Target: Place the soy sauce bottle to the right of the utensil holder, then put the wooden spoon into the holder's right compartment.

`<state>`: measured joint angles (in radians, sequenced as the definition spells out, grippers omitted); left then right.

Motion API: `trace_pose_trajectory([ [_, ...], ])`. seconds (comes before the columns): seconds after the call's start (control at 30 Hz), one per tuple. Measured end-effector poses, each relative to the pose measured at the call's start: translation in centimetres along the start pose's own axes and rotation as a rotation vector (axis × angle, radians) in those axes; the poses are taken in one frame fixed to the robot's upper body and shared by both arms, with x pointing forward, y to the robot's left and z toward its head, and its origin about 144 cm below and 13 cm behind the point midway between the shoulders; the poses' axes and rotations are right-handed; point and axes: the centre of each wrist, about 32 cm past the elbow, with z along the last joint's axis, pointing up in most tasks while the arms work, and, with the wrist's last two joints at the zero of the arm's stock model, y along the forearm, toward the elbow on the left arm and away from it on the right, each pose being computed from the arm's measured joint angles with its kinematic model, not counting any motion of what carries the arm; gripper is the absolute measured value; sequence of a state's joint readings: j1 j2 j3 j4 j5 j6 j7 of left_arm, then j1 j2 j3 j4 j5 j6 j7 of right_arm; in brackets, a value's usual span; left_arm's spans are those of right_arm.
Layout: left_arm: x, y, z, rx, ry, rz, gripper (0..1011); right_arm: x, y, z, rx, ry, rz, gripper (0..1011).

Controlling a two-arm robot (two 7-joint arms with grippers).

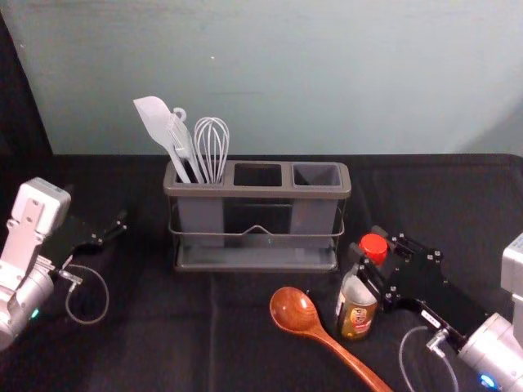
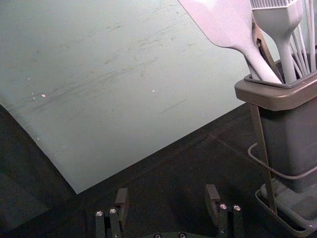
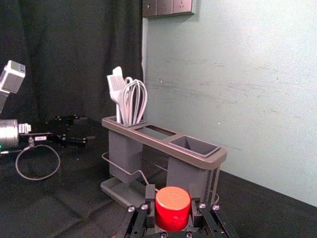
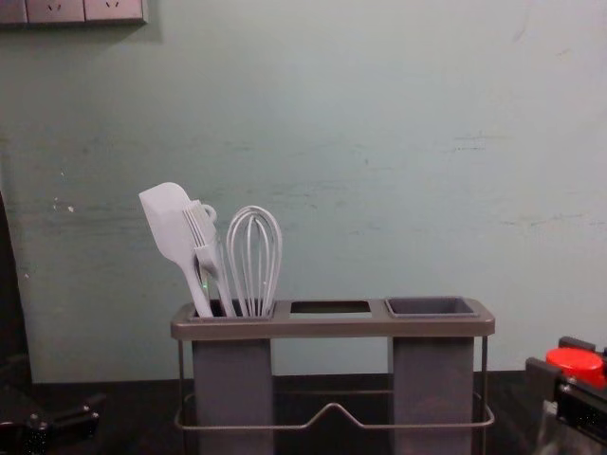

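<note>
Head view: from where I am standing, the right gripper [image 1: 369, 253] is reaching in from the right, its arm sloping up and inward from the lower right corner toward the bottle [image 1: 358, 314]. The bottle is standing nearer the robot than the holder [image 1: 257, 193], just beside the spoon [image 1: 294, 309] on its right, its cap [image 1: 373, 247] tipping slightly rightward. Whether its base is bearing on the cloth [image 1: 155, 327], I cannot tell.

Right wrist view: the two fingers of the right gripper [image 3: 172, 198] are closing on opposite sides of the cap, leaving only the cap's width between them. Chest view: the cap is showing at the right edge, apart from the holder, with the fingers flanking it.

The spoon is lying bowl toward the holder, handle running toward the robot and to the right. The holder's right compartment [image 1: 317, 175] is facing upward; its left compartment is carrying a spatula [image 1: 154, 118], a brush [image 1: 181, 135] and a whisk [image 1: 212, 147].

The left gripper [image 1: 98, 208] is idling left of the holder, apart from it, its fingers standing wide and gripping nothing.
</note>
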<state>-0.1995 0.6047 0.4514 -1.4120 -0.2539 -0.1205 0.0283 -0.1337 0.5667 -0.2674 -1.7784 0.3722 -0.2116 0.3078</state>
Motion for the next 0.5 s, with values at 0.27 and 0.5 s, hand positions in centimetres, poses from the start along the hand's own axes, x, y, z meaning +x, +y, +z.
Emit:
trace_pose_trajectory([
  [0.27, 0.0, 0.0, 0.0, 0.000, 0.000, 0.000, 1011, 0.4, -0.3, 0.1, 0.005, 0.004, -0.016, 390],
  [0.5, 0.0, 0.0, 0.0, 0.000, 0.000, 0.000, 1011, 1.1, -0.6, 0.4, 0.011, 0.001, -0.042, 390],
])
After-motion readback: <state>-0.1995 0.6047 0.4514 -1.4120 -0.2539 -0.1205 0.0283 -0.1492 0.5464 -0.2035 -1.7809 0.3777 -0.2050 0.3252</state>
